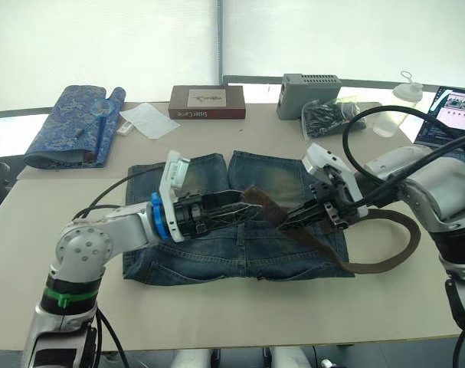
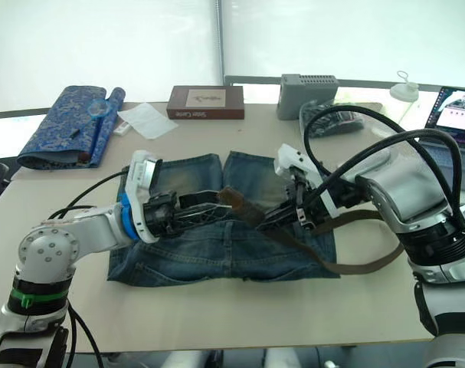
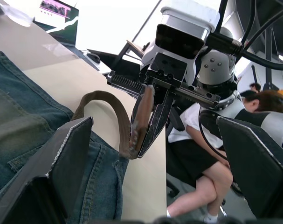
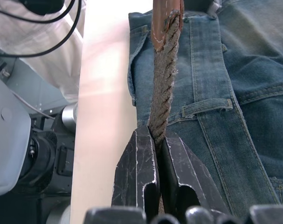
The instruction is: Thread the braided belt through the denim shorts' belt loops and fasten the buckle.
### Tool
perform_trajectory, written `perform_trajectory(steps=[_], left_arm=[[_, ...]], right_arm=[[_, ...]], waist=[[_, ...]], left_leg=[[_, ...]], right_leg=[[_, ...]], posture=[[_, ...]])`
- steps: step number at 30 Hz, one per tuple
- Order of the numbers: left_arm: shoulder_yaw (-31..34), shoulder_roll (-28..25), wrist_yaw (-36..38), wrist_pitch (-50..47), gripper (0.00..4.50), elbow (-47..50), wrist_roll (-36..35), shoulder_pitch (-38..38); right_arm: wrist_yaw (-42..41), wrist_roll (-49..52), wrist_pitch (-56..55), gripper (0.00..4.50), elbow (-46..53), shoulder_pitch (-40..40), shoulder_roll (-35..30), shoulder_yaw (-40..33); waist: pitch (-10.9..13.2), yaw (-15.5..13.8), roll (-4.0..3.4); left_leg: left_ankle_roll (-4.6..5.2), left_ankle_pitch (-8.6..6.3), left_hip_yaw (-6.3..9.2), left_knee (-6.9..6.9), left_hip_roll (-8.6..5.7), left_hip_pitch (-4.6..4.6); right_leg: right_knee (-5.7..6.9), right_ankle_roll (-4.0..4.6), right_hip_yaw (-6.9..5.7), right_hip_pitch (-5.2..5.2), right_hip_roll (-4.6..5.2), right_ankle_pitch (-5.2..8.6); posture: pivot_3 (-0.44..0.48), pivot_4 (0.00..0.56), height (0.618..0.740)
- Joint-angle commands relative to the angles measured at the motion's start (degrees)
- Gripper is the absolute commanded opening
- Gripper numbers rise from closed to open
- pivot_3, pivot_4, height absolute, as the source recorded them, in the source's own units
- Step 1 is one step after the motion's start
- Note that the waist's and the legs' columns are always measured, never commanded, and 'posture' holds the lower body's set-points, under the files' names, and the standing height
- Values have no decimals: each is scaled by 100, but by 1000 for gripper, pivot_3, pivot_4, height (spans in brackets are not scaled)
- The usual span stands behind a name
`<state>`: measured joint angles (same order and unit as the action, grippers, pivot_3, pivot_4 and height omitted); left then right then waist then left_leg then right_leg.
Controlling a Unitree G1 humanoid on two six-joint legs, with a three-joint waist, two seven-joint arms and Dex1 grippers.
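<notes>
The denim shorts (image 1: 240, 230) are laid flat in the middle of the table (image 1: 217, 314), waistband toward the near edge and legs toward the far edge. The braided belt (image 1: 385, 257) is seen crossing the shorts diagonally from their middle to the near right corner of the garment, then looping out over bare table on the right side and curving back toward the right arm. The right claw (image 1: 291, 220) is pressed together on the belt just behind its free end; in the right wrist view the woven strap (image 4: 163, 79) is seen pinched between the two black fingers (image 4: 139, 172), rising above the waistband. One belt loop (image 4: 207, 107) is noted just beside the strap on the waistband, with the strap not passing under it. The left claw (image 1: 243, 205) is held well above the middle of the shorts, fingers spread, facing the belt's end; in the left wrist view its fingers (image 3: 71, 158) stand apart and nothing is held between them. The buckle cannot be made out.

Along the far edge, from left to right, a blue patterned cloth (image 1: 71, 126), a white paper (image 1: 149, 119), a brown box (image 1: 207, 102), a grey device (image 1: 309, 93) and a laptop (image 1: 454, 115) are recorded.
</notes>
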<state>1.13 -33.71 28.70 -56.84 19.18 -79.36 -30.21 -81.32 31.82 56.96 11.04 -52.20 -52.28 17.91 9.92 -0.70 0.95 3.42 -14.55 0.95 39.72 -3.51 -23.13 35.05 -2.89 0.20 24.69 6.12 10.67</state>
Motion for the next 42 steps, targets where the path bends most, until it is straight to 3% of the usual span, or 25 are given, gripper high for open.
perform_trajectory(steps=[1,7,8,11,16,19,21,24,28,31,37,42], left_arm=[[47,3,243,-51,3153,63,74,-141],[22,37,487,-97,184,101,331,-152],[21,43,511,-107,32,111,344,-156],[41,125,452,-99,32,103,364,-125],[356,539,-82,-40,0,-158,-17,63],[502,839,-536,-3,0,-313,-269,190],[604,1172,-1007,105,0,-493,-510,179],[801,1745,-1774,346,0,-806,-921,60],[949,2168,-2432,519,0,-1068,-1433,-111],[969,2366,-2812,551,0,-1196,-1930,-198],[925,2315,-3207,464,0,-1303,-2649,-205],[780,2141,-3466,395,0,-1267,-3066,-72]], right_arm=[[-78,64,-81,0,257,-106,-13,-83],[-101,23,-157,0,374,-62,-43,-60],[-99,20,-164,0,401,-51,-42,-60],[79,-166,-707,0,370,50,136,-211],[610,-147,-789,1844,218,392,54,-923],[927,455,-157,2845,556,1069,-325,-2188],[1731,1628,179,2845,894,1446,314,-3658],[2747,2520,380,2845,1791,1912,851,-4491],[3906,2832,502,2845,2752,2502,1279,-4060],[4965,2932,539,2845,3039,3071,2035,-3455],[6115,2478,224,2845,2546,3430,2884,-2903],[6885,3233,-132,2845,2210,3271,4061,-3093]], waist=[[0,0,0],[0,2,0],[0,1,0],[0,1,0],[0,-18,0],[0,-90,1],[-1,-140,4],[-2,-142,3],[-4,-118,6],[-7,-100,11],[-7,-58,11],[-7,-7,9]], left_leg=[[-1,1,0,0,1,-5],[-4,3,-4,0,2,-18],[-4,3,-4,0,2,-18],[-4,3,-5,1,2,-19],[-5,4,-5,1,2,-20],[-4,3,-1,1,-1,-27],[-1,1,3,0,-1,-35],[-3,-3,-4,-3,8,-35],[-11,2,-6,0,18,-31],[-24,11,-6,2,26,-15],[-13,24,-12,4,8,-13],[-17,26,-10,-4,13,-12]], right_leg=[[2,0,1,8,0,0],[12,4,11,30,-1,-2],[12,4,11,30,0,-3],[11,4,12,30,0,-3],[15,2,18,33,1,-5],[16,0,18,38,6,-6],[9,0,16,41,9,-7],[6,-1,35,45,9,-13],[11,10,39,44,8,-22],[13,20,39,32,1,-29],[19,10,42,32,-22,-38],[17,14,45,36,-42,-40]], posture=[[0,150,740],[0,150,740],[0,150,740],[0,150,740],[0,150,740],[0,150,740],[0,150,740],[0,150,740],[0,150,740],[0,150,740],[0,150,740],[0,150,740]])
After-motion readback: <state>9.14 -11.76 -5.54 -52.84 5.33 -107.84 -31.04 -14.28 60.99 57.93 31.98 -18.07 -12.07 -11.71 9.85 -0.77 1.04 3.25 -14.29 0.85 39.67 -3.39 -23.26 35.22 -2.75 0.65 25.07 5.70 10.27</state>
